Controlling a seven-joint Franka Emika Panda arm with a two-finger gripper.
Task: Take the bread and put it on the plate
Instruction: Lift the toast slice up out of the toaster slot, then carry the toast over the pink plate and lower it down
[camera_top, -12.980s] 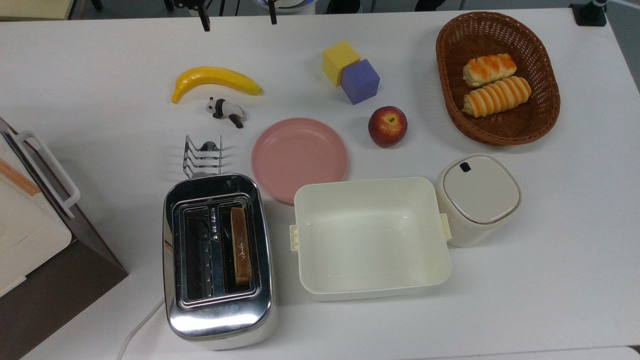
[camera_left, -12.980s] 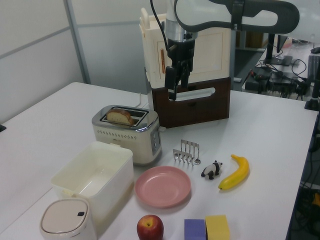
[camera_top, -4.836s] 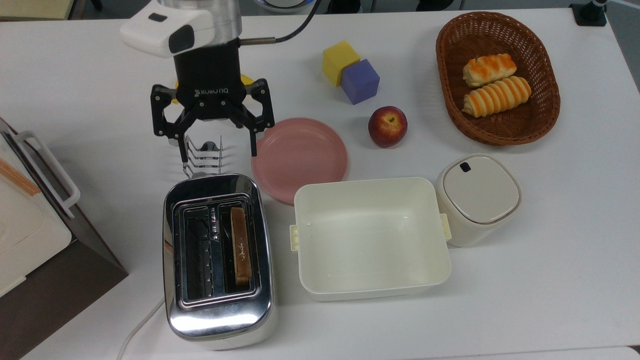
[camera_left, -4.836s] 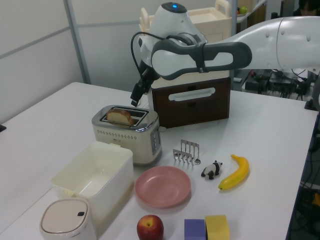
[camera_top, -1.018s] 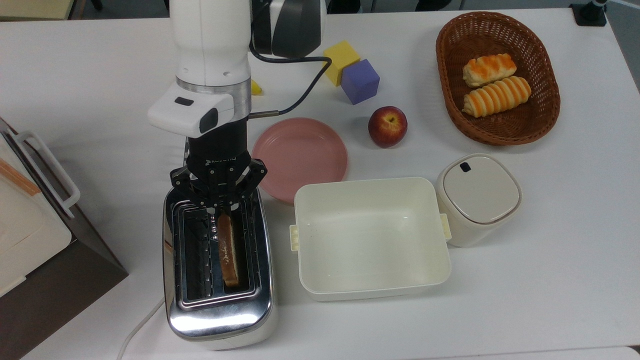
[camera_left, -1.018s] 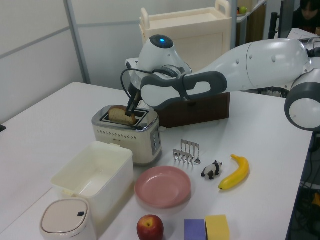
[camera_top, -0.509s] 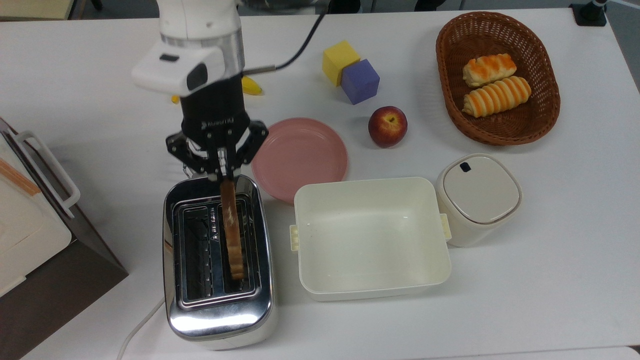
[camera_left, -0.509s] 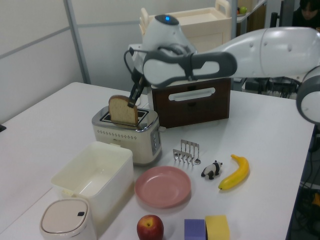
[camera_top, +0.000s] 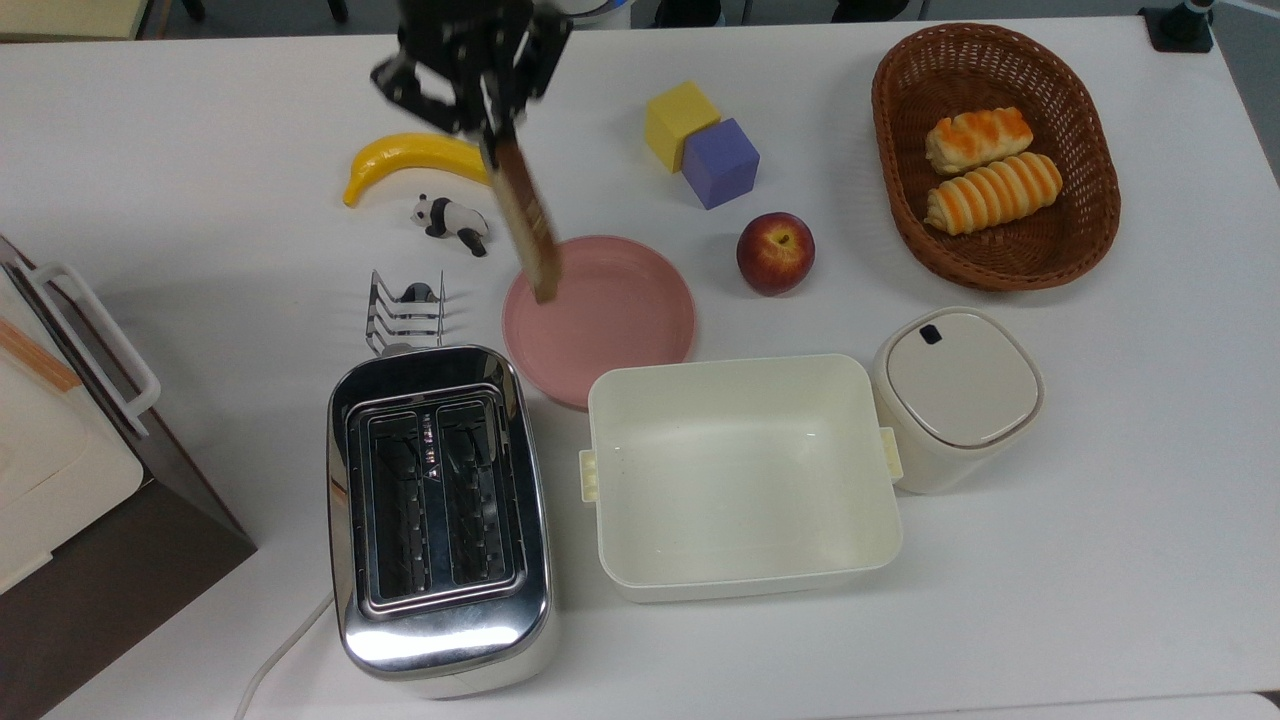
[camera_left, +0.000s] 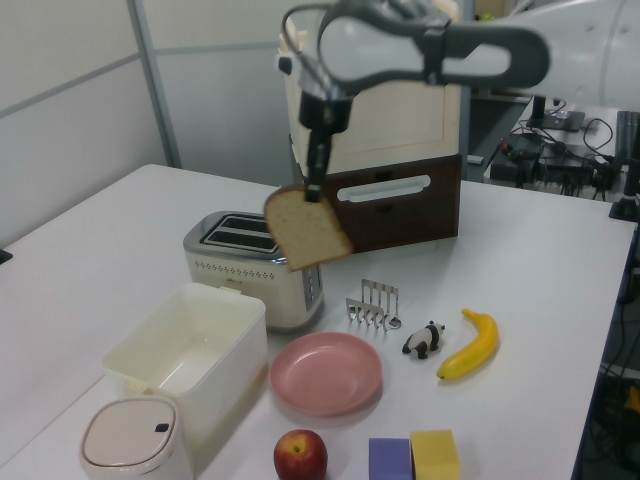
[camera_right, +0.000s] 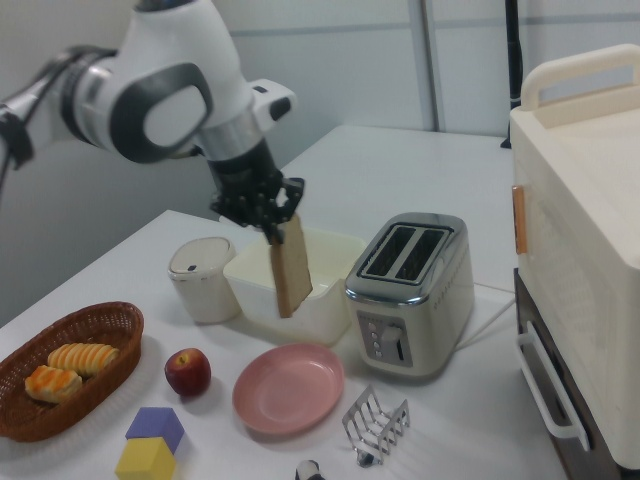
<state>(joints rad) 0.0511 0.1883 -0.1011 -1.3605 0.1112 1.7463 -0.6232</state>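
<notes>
The gripper (camera_top: 487, 128) is cut off by the upper edge of the top view, so the arm above it cannot be made out there; in the right view its fingers are clamped on the top edge of the bread (camera_right: 291, 263), and in the left view the same grip shows at the slice's upper corner (camera_left: 308, 226). The bread hangs in the air, tilted, above the table (camera_top: 1100, 520); in the top view it appears edge-on as a narrow brown strip (camera_top: 527, 222) whose lower end overlaps the rim of the pink plate (camera_top: 610, 320), though the left view shows it well above the plate (camera_left: 327, 373) and not touching it. In the right view the slice partly hides the cream rectangular tub (camera_right: 325, 285) behind it. One toaster (camera_top: 437, 510) stands with two slots, both empty. Counted in the top view: one banana (camera_top: 410, 158), partly covered by the gripper; one panda figure (camera_top: 452, 220); one toast rack (camera_top: 405, 310); two foam cubes, yellow (camera_top: 680, 120) and purple (camera_top: 720, 162); one apple (camera_top: 775, 252); one wicker basket (camera_top: 900, 180) holding two striped rolls (camera_top: 990, 170); one lidded container (camera_top: 955, 395).
</notes>
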